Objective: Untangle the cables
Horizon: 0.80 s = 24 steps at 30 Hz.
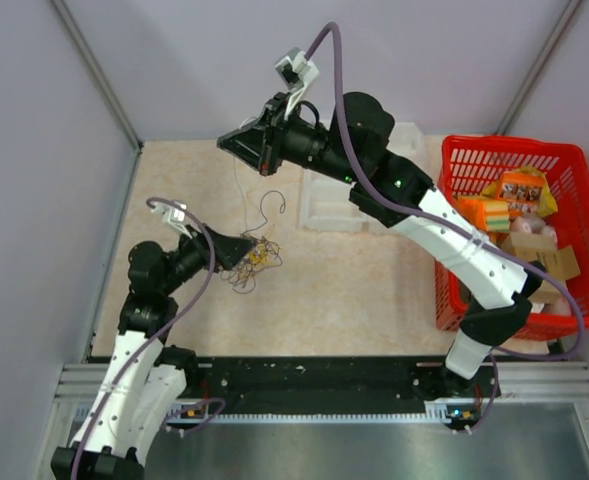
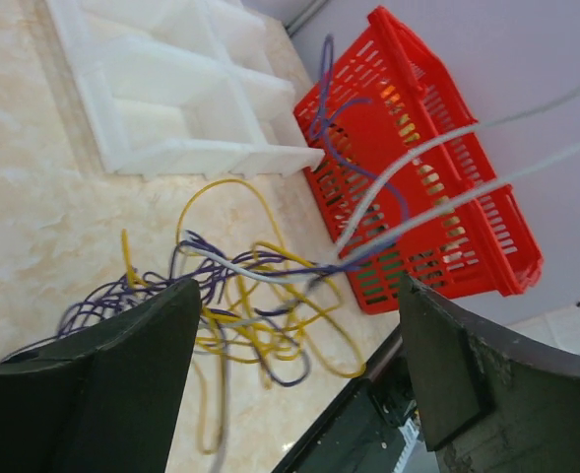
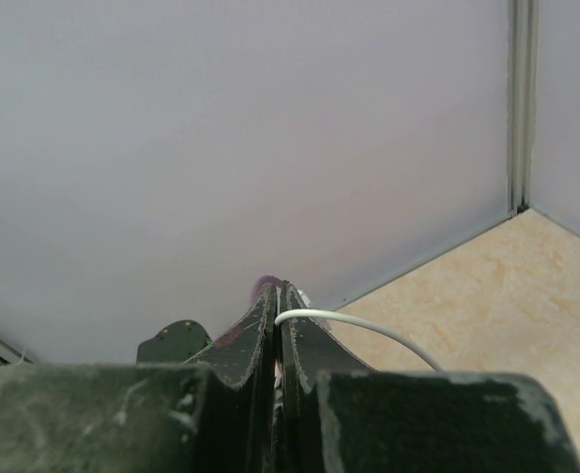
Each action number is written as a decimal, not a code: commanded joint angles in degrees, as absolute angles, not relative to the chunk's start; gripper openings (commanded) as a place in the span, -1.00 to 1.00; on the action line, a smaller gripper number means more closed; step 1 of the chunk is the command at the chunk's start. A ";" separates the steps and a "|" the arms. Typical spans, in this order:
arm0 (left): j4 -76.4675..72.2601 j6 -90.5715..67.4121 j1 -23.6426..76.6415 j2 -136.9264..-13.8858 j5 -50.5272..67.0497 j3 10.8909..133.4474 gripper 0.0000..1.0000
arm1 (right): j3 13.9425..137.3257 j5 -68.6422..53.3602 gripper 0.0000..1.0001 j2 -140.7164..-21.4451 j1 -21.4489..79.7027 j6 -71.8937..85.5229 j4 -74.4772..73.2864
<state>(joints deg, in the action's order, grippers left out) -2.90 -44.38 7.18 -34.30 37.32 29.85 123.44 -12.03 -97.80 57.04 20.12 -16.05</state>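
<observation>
We observe the left claw (image 2: 294,315) spread wide, the cable tangle (image 2: 238,296) lying just ahead, between its fingers. The right claw (image 3: 280,298) is clamped on a white cable (image 3: 368,330) leading off to its right.

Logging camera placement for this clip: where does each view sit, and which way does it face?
Top external: above and behind, looking down on table, left arm, right arm, cables, red basket.
Left wrist: looks through the open left hand at the cables.
Right wrist: raised, faces the wall; shut right hand pinches a white wire.
Shared: top and left wrist both show cables and basket.
</observation>
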 commanded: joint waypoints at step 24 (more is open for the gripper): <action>-4.66 -42.98 5.63 -67.31 17.84 29.09 -1.00 | 131.65 -8.79 -1.00 -91.94 59.41 21.54 -5.10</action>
